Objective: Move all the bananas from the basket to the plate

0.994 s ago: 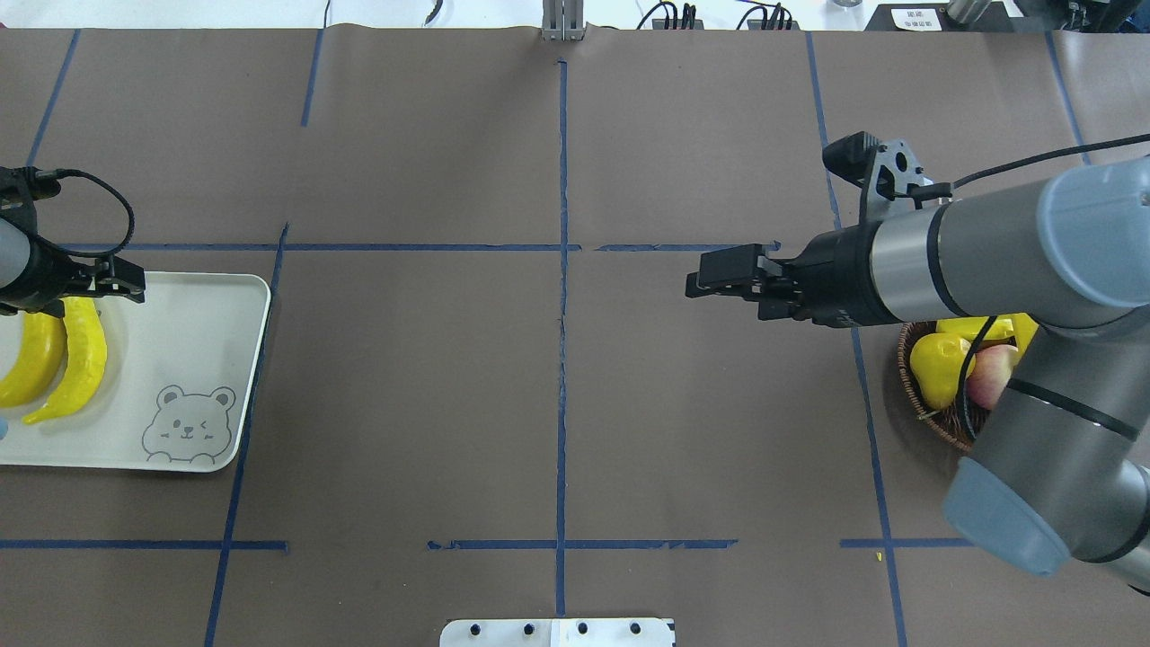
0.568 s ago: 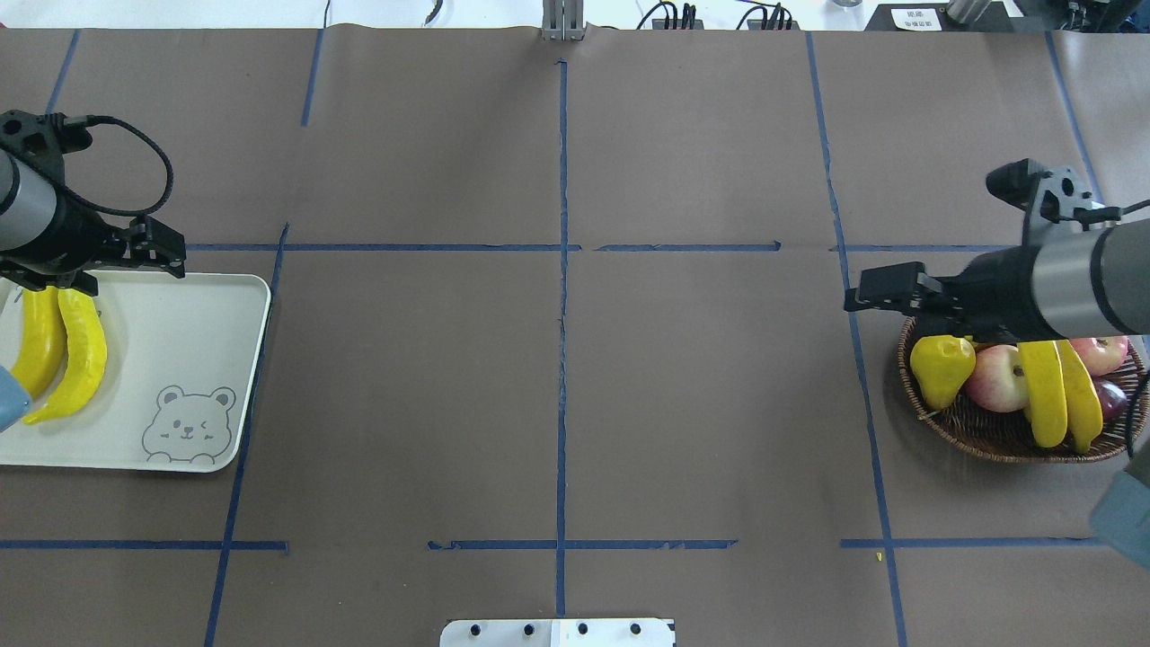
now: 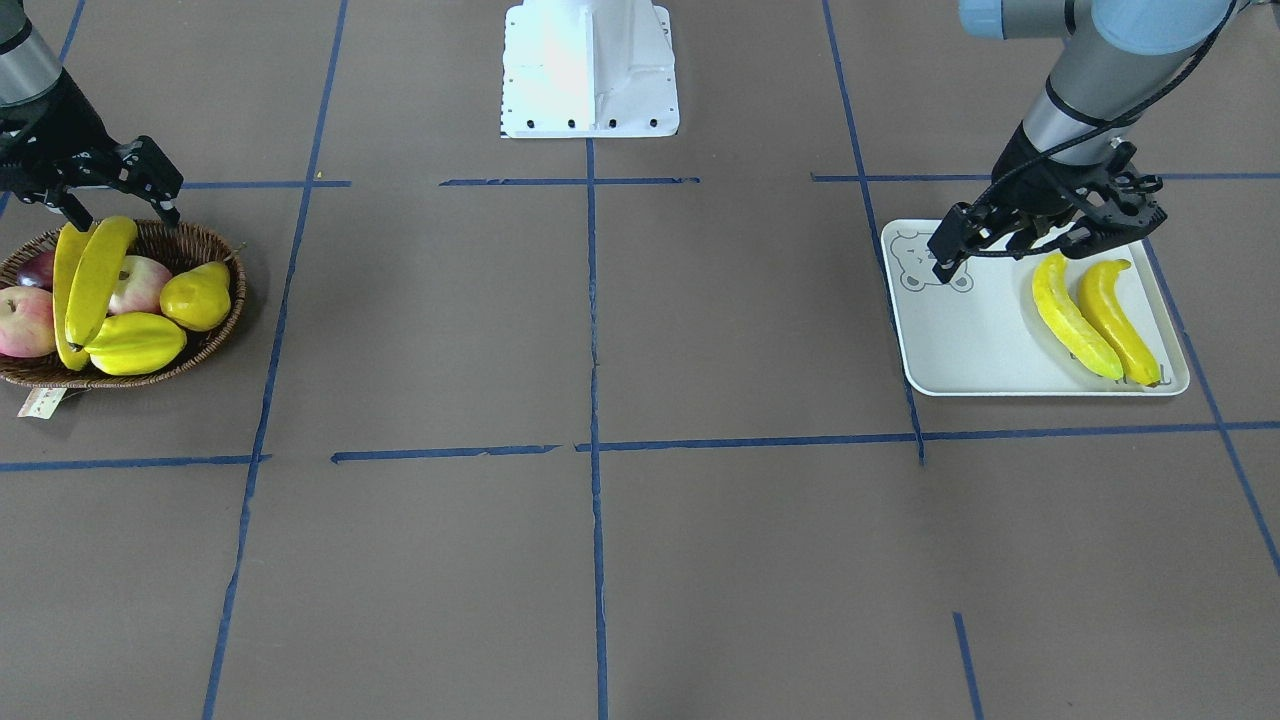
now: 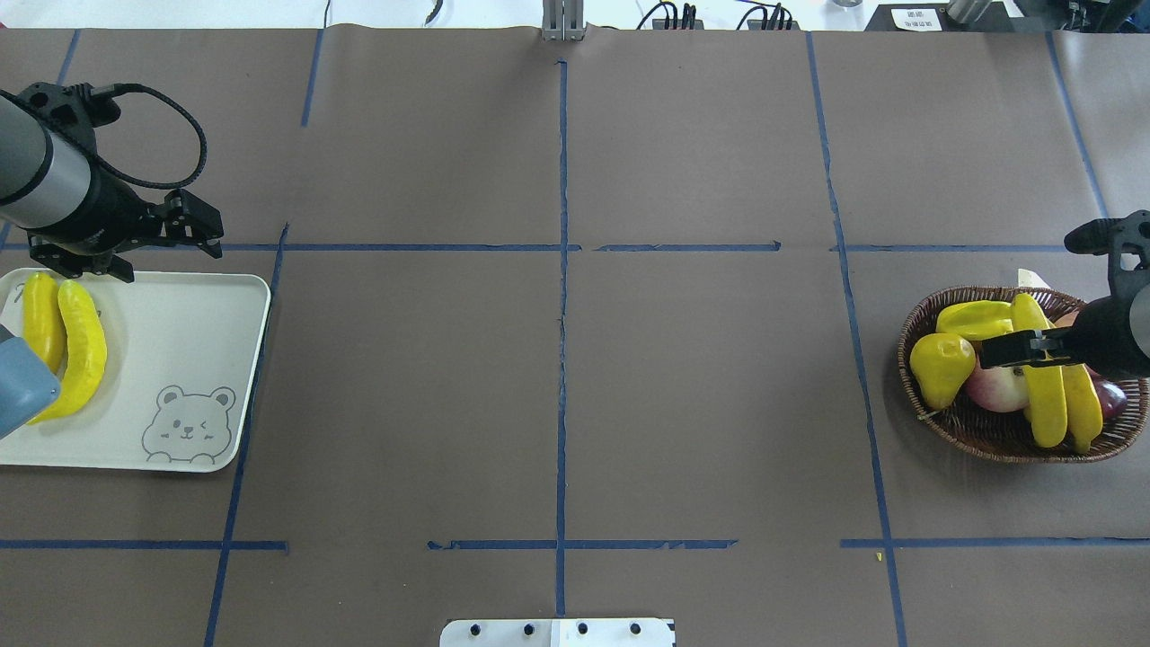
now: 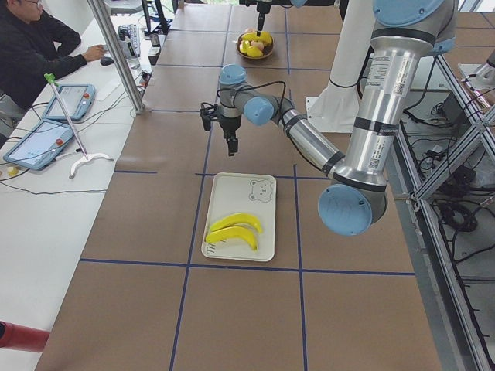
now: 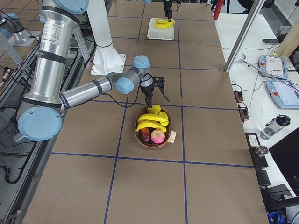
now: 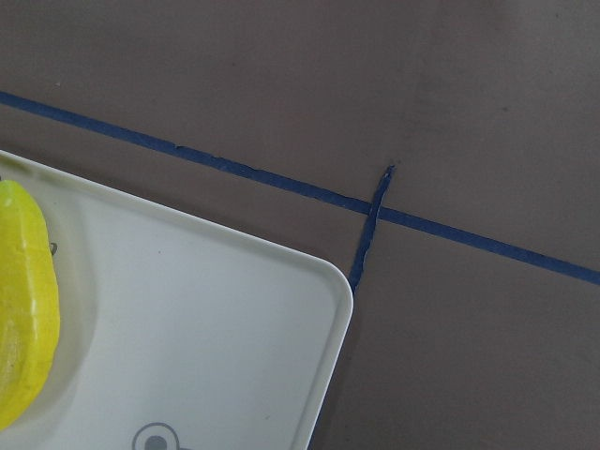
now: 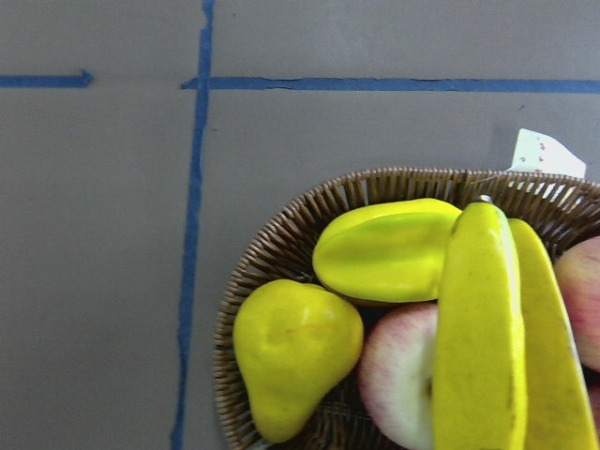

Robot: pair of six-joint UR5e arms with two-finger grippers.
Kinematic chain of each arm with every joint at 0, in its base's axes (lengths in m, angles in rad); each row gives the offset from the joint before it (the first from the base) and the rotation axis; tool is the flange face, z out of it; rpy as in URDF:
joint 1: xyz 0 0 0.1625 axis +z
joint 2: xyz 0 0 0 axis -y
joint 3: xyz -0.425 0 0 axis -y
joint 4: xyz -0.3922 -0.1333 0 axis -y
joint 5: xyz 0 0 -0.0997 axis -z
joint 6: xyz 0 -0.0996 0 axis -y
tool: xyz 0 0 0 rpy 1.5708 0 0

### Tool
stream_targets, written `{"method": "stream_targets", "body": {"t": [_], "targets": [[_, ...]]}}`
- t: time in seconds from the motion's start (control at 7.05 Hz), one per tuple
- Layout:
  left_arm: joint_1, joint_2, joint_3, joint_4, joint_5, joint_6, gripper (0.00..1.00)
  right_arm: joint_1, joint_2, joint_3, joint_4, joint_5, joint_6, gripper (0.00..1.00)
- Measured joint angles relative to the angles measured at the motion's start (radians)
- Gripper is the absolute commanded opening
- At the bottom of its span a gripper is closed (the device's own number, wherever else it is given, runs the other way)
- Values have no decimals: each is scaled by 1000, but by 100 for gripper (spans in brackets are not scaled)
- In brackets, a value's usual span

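Observation:
Two bananas (image 4: 83, 350) lie side by side at the left end of the plate (image 4: 180, 341); they also show in the front view (image 3: 1075, 315). My left gripper (image 4: 144, 252) is open and empty over the plate's far edge (image 3: 1030, 245). Two more bananas (image 4: 1047, 395) lie across the other fruit in the basket (image 4: 997, 440), also in the front view (image 3: 95, 270) and the right wrist view (image 8: 478, 328). My right gripper (image 4: 993, 350) is open and empty, above the bananas' far ends (image 3: 115, 205).
The basket also holds a yellow pear (image 4: 939, 368), a starfruit (image 4: 975, 316), apples (image 4: 997, 386) and a dark plum (image 4: 1114, 397). A paper tag (image 3: 40, 402) hangs from its rim. The robot's white base (image 3: 590, 70) is at the near edge.
My right arm swung back from mid-table to the basket and now hovers over its bananas. My left gripper moved off the plate's bananas toward the far edge.

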Motion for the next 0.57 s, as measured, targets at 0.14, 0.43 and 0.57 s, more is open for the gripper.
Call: {"method": "stream_targets", "body": {"t": [0.14, 0.43, 0.57], "targets": [[2, -3, -1, 0, -1, -3, 100, -23, -1, -6, -64, -43, -43, 99], [9, -8, -2, -2, 0, -5, 100, -86, 16, -46, -122, -129, -64, 80], [10, -9, -2, -3, 0, -5, 100, -102, 26, -64, -130, -144, -66, 58]]}}
